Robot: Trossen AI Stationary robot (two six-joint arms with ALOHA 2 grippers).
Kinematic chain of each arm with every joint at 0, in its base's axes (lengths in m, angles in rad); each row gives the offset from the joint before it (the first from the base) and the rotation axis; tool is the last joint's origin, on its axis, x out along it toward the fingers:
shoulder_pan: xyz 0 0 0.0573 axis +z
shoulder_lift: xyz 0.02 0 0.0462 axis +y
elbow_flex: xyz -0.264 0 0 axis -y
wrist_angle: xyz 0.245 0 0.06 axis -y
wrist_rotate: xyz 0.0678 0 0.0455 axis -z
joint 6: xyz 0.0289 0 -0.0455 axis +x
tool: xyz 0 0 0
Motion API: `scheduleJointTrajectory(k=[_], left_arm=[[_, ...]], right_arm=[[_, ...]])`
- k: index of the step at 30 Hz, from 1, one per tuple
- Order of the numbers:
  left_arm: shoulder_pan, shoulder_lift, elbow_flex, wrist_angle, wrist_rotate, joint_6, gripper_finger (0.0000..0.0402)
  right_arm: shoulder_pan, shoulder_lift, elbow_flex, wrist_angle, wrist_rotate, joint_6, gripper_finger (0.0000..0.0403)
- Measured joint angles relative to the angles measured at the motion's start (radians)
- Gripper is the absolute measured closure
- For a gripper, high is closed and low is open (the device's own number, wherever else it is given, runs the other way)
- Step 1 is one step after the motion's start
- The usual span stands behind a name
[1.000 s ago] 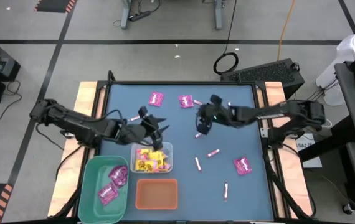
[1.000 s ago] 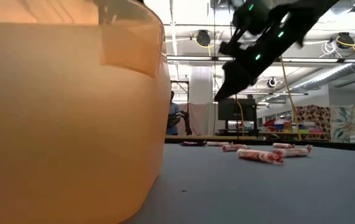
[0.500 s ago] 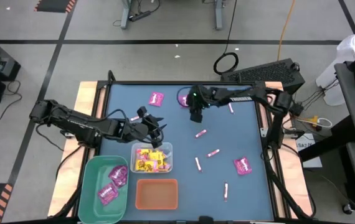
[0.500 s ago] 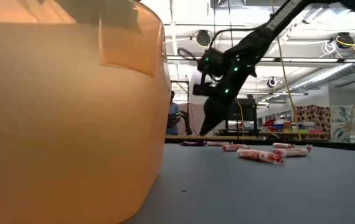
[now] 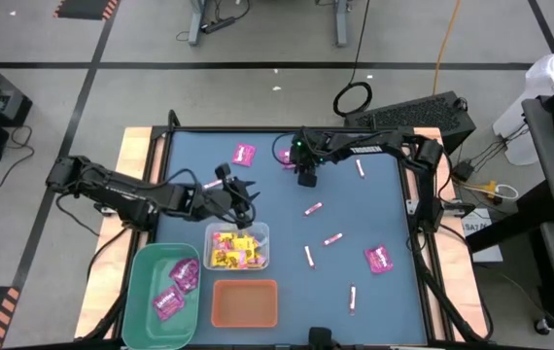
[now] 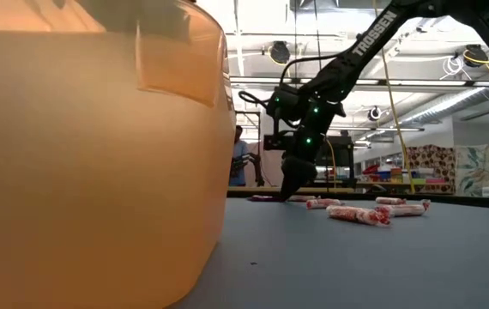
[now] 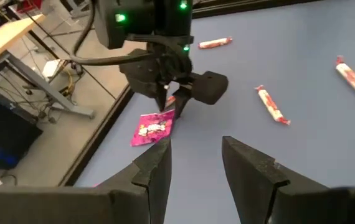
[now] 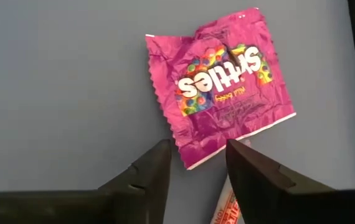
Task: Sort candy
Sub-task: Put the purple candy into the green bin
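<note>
My right gripper (image 5: 306, 178) (image 6: 289, 190) is open and low over the far middle of the table, fingers pointing down. In the right wrist view its fingertips (image 8: 196, 168) stand either side of the near corner of a magenta packet (image 8: 224, 81) (image 5: 287, 156) lying flat; I see no touch. A pink-and-white stick (image 8: 227, 208) lies just under one finger. My left gripper (image 5: 246, 202) (image 7: 195, 158) is open and empty, just beyond the far rim of the clear bin (image 5: 236, 246), which holds yellow packets. Other magenta packets (image 5: 244, 154) (image 5: 379, 259) and several sticks (image 5: 312, 209) lie on the table.
The green bin (image 5: 141, 292) holds magenta packets at the near left. The orange bin (image 5: 245, 303) stands beside it and fills the left of the low view (image 6: 90, 154). Sticks lie scattered right of centre (image 5: 332, 239) (image 5: 352, 297). The blue mat (image 5: 394, 204) has open room at right.
My right gripper has moved toward the table's far left and come down from well above the table to just over it, ending at the magenta packet. The candy on the table has stayed put.
</note>
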Motion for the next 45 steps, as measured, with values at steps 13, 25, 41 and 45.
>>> scheduleJointTrajectory(k=[13,25,41,45], left_arm=[[0.035,0.0,0.0,0.016,0.03,0.007,0.0253],[0.035,0.0,0.0,0.014,0.106,-0.019,0.0253],[0.038,0.036,-0.019,0.033,0.211,-0.096,0.0253],[0.04,0.068,-0.016,0.124,0.212,-0.087,0.0253]], right_arm=[[-0.001,0.003,0.0,0.002,0.002,-0.043,0.0396],[0.098,-0.12,-0.001,-0.141,-0.001,0.063,0.0402],[0.385,-0.419,-0.001,-0.322,0.214,0.291,0.0403],[0.439,-0.48,-0.001,-0.346,0.292,0.342,0.0403]])
